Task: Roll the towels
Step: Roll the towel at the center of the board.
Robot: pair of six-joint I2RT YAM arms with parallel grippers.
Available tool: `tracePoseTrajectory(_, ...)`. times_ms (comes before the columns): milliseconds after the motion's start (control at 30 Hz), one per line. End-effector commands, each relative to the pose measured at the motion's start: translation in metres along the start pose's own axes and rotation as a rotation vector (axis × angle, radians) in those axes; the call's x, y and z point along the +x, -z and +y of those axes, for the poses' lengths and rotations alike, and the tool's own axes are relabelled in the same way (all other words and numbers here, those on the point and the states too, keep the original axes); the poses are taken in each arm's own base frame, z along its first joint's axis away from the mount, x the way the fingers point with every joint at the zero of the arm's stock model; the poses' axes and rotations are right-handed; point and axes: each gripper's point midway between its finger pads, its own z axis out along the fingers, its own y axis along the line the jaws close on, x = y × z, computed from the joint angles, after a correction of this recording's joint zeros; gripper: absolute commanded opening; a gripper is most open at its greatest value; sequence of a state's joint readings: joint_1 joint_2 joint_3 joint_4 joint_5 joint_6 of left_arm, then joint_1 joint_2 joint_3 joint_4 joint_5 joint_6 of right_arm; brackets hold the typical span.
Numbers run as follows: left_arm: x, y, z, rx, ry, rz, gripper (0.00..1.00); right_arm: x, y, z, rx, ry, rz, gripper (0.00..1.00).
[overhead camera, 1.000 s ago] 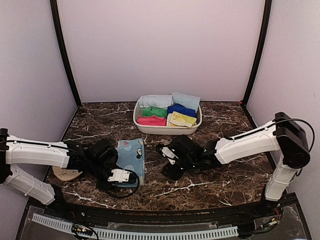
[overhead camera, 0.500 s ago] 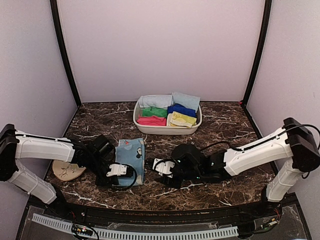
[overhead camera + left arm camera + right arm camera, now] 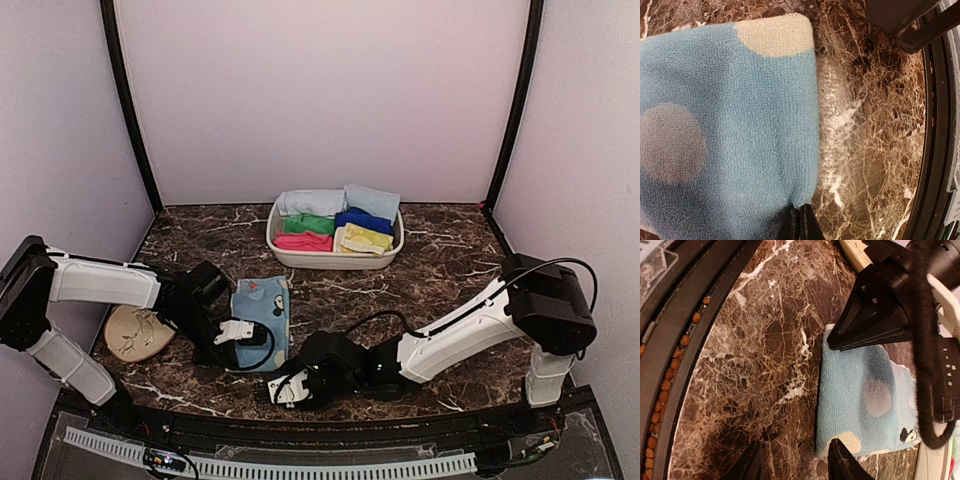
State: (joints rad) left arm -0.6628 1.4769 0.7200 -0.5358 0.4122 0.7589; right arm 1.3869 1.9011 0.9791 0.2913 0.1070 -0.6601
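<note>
At about seven o'clock on the table (image 3: 440, 270) the spotted towel (image 3: 262, 315) lay flat. The left gripper (image 3: 800, 227) was pinched tight on its seven-o'clock corner. The right gripper (image 3: 797, 457) stood half spread and empty beside the five-o'clock corner. I reckoned so thin a pinch might slip, or a one-sided pull might skew the roll. How much cloth the pinch held was hidden.

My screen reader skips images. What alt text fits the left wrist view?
The left fingers are shut on a corner of a blue spotted towel spread on a brown marble table. A black rail runs down the right edge.
</note>
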Motion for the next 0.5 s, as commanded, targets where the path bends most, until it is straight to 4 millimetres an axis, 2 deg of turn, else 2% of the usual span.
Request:
tracePoseTrajectory(0,0.000,0.004,-0.009,0.060,0.000,-0.002,0.00,-0.007,-0.019,-0.024,0.120,0.141,-0.005,0.44)
tracePoseTrajectory(333,0.006,0.007,-0.007,0.057,-0.008,0.016,0.00,0.010,-0.049,-0.037,0.172,0.187,0.036,0.44)
tracePoseTrajectory(467,0.005,0.010,-0.005,0.050,-0.006,0.007,0.03,0.022,-0.055,-0.035,0.110,0.116,0.063,0.35)
